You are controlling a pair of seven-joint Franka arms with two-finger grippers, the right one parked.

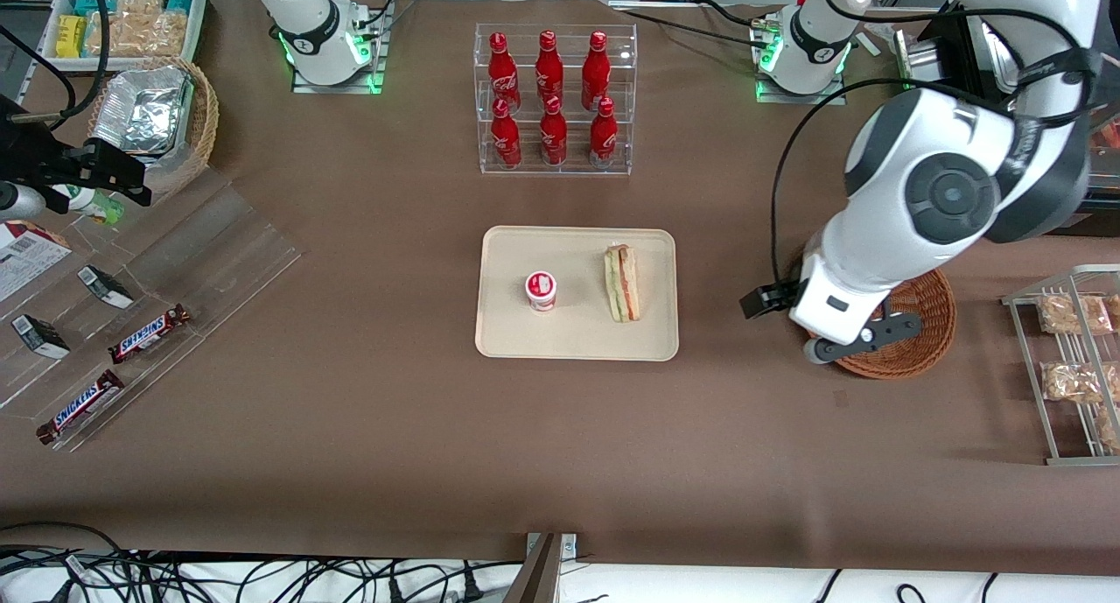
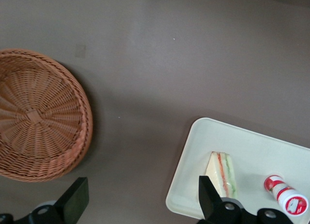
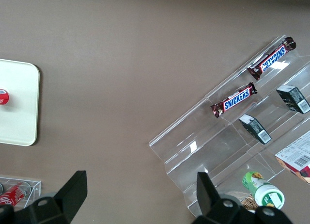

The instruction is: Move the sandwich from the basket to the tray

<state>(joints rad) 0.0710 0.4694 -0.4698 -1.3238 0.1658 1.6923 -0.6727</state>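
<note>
1. The brown-covered counter (image 1: 367,428) fills the front view from edge to edge.
2. The white left arm (image 1: 927,200) reaches in from the working arm's end and hangs over the round reddish-brown woven wicker basket.
3. The flat rectangular cream-beige plastic tray (image 1: 512,336) (image 2: 252,144) lies at the counter's middle, well apart from every edge – nearer the front camera than a clear acrylic rack of red bottles (image 1: 553,100).
4. The wicker basket (image 1: 919,349) (image 2: 41,120) sits near the counter's working-arm edge; the wrist view shows its bowl holding nothing.
5. The left arm's gripper (image 1: 862,345) (image 2: 140,200) hovers above the basket's rim nearest the tray – its two black fingers (image 2: 75,200) spread wide, gripping nothing.
6. The triangular white-bread sandwich with red and green filling (image 1: 622,283) (image 2: 222,173) rests on the tray, on the half toward the basket.
7. A small white cup with a red-and-white lid (image 1: 541,290) (image 2: 286,196) stands on the tray beside it, apart.
</note>
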